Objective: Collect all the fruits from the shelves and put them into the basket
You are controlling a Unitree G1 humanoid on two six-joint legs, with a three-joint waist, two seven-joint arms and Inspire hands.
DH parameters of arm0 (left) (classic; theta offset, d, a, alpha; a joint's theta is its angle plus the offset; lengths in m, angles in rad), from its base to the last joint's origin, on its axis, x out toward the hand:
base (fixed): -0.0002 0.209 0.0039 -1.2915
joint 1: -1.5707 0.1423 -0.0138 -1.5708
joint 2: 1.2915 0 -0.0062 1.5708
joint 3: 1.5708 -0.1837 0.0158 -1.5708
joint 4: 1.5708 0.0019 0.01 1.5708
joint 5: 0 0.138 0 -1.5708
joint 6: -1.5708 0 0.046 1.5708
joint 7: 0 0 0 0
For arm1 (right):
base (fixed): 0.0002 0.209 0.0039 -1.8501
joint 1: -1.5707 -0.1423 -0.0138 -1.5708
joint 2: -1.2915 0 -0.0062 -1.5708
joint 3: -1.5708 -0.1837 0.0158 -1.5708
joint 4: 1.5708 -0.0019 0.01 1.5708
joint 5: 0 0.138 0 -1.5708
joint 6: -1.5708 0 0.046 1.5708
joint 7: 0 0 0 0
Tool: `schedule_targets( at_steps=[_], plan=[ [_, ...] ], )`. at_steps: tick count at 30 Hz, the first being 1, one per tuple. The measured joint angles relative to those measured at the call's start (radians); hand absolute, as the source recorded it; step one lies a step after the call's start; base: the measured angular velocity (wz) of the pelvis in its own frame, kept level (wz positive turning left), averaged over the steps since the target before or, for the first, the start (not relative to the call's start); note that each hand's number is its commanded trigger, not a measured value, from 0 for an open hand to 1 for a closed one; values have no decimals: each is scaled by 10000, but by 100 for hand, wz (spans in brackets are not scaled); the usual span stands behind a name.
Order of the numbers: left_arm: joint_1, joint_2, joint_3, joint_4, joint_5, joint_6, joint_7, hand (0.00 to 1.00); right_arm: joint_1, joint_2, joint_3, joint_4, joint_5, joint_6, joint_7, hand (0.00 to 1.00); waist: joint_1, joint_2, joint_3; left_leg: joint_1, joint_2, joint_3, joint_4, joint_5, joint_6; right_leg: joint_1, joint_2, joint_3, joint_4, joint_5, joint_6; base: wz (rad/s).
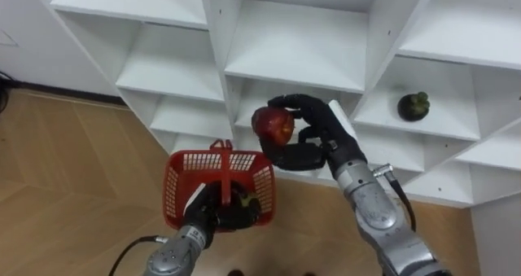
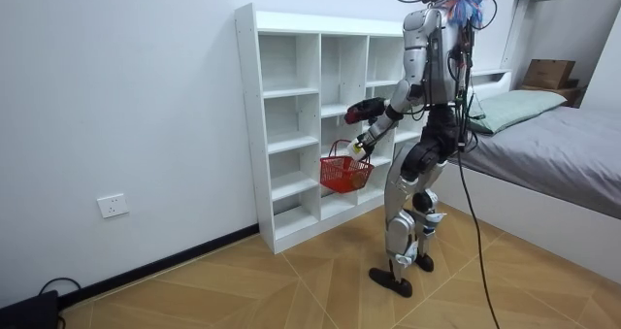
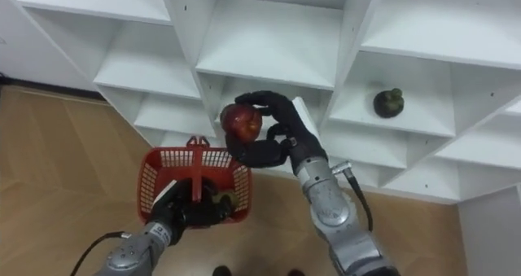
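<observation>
A red apple (image 1: pixel 273 125) is held in the curled fingers of the right hand (image 1: pixel 316 139), just above the red basket (image 1: pixel 174 186) and in front of the white closet (image 1: pixel 293 48). The basket is carried by its handle, around which the left hand (image 1: pixel 208 214) is closed. Something dark is seen inside it, but it cannot be told what. A dark green fruit (image 1: pixel 413 106) is lying alone in a compartment to the right.

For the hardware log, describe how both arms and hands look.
Both forearms are ribbed silver-grey metal. The right hand has black fingers and a pale back plate; a black cable loops at its wrist. The left hand is black too.
</observation>
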Motion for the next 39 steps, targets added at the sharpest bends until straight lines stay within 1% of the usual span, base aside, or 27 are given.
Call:
schedule_targets(
  at_steps=[3,6,9,14,24,28,30,33,38,39],
  plan=[
    [137,60,12,1,-35,-116,-5,100,521,-83,-3,-4,-251,0,72,100,-134,-3,2,-35,59,41,12,-10,-16,25,73,18,-143,62,-17,-5],
    [180,76,7,1,-301,-151,-43,100,810,-131,-4,-4,-730,0,116,100,-155,4,2,-113,117,183,12,-22,-34,-119,109,26,-169,118,-67,-14],
    [175,66,9,1,-354,-191,-106,100,812,-278,-10,-4,-1059,-5,125,100,-176,29,2,-202,148,211,18,-15,-47,-210,111,7,-112,159,-118,-5],
    [177,69,-12,-72,-366,-191,-212,100,834,-417,-21,5,-1128,-5,341,100,-165,54,13,-216,161,250,5,-38,-79,-272,118,20,-139,154,-121,-1],
    [197,64,-135,-390,-423,-190,-786,100,1119,-496,-25,44,-1113,-3,503,100,-182,71,15,-196,177,269,-37,-49,-95,-276,107,59,-127,145,-126,0],
    [199,70,-228,-568,-804,-190,-1104,100,1121,-501,-25,49,-1114,4,689,100,-191,71,16,-205,173,260,-21,-57,-104,-285,108,46,-139,104,-129,0],
    [205,119,-233,-827,-1092,-190,-1330,100,1128,-499,-26,45,-1139,4,748,100,-217,70,17,-249,180,263,-9,-60,-108,-329,102,27,-136,91,-138,0],
    [229,149,-245,-1088,-1206,-190,-1594,100,1093,-491,-55,33,-1139,1,733,100,-278,68,15,-387,189,270,23,-59,-110,-462,99,30,-89,86,-153,0],
    [300,136,-294,-1260,-1222,-190,-1626,100,1105,-480,-76,32,-1119,0,720,100,-411,67,14,-394,215,277,19,-75,-135,-462,139,122,-73,93,-155,0],
    [299,142,-368,-1269,-1373,-189,-1644,100,1086,-479,-81,32,-1066,0,720,100,-414,67,14,-388,220,282,18,-81,-144,-462,156,148,-70,91,-155,0]
  ],
)
